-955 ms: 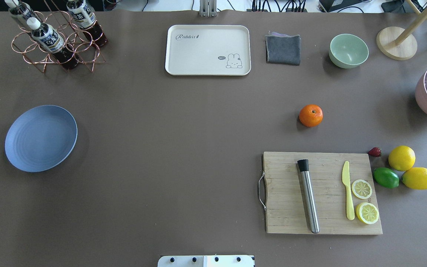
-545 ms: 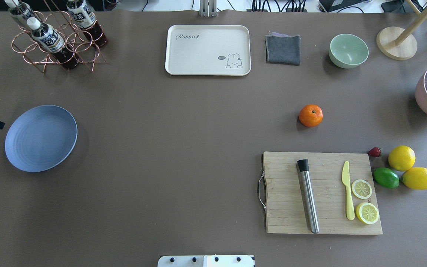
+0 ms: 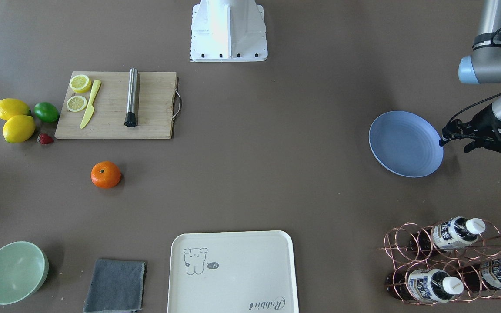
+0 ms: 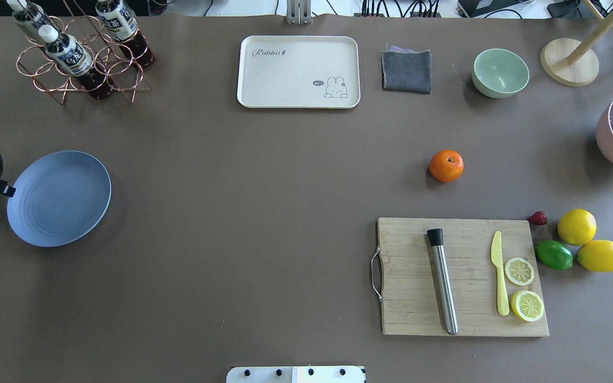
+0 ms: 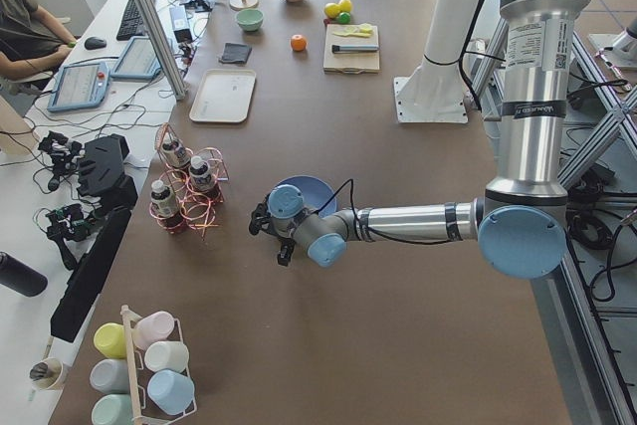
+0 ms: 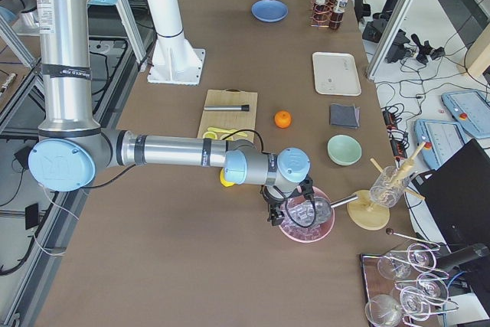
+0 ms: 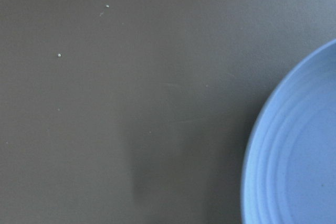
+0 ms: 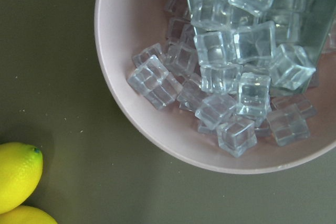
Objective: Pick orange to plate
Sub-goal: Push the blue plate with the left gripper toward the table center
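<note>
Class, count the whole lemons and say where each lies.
2. One lemon lies near the strawberry, the other lemon beside the lime, both off the cutting board's end. None looks hidden.

A small round bright orange (image 4: 446, 165) sits stem dimple up on the brown counter (image 4: 264, 213), right of centre. The pale-blue ringed plate (image 4: 59, 198) lies flat near the left edge, well apart.

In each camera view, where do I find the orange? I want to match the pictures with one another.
Exterior front-facing: orange at lower left, below the cutting board.
Overhead exterior: orange right of centre, above the board.
Exterior left: orange far, near the top, left of the board.
Exterior right: orange mid-picture, right of the board.
Left wrist-mounted: not in it.
Right wrist-mounted: not in it.
Shared landmark: the cutting board.
</note>
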